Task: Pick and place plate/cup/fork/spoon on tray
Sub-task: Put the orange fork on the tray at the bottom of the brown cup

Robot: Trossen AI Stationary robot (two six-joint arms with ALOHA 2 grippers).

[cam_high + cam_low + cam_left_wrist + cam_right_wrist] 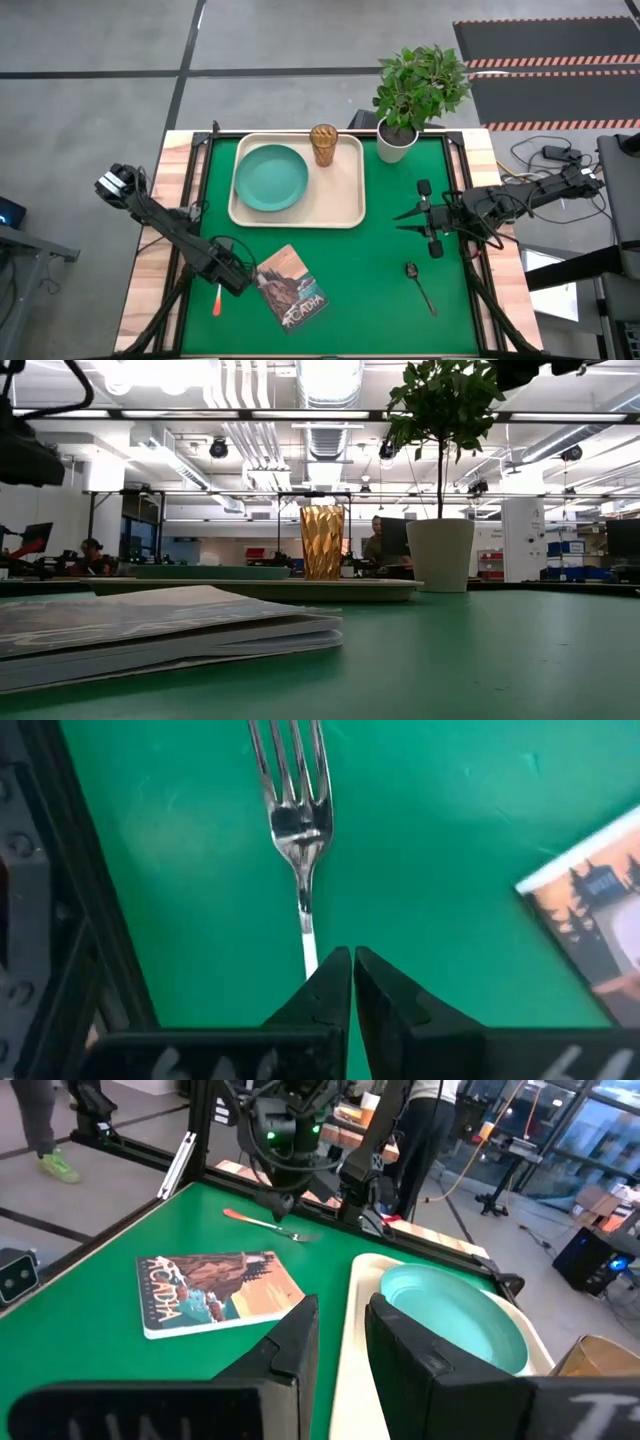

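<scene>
The teal plate (pixel 270 178) and the amber ribbed cup (pixel 323 143) stand on the cream tray (pixel 345 215) at the table's far middle. The fork (pixel 296 810) lies flat on the green mat near the front left, and its orange handle (pixel 217 298) shows in the high view. My left gripper (pixel 351 960) is shut just over the fork's thin neck, which runs under one fingertip. The dark spoon (pixel 420 286) lies on the mat at the front right. My right gripper (pixel 400 221) is nearly shut and empty, above the mat to the right of the tray. My left gripper's shut fingertips (pixel 330 975) come from above onto the fork's neck (pixel 308 945), between the tines and the handle. The neck passes under one fingertip, not between the two. I cannot tell whether they touch it. The fork lies flat on the mat.
A paperback book (pixel 290 288) lies on the mat just right of the fork. A white pot with a leafy plant (pixel 397 140) stands at the tray's far right corner. Bare mat lies between the tray, the book and the spoon.
</scene>
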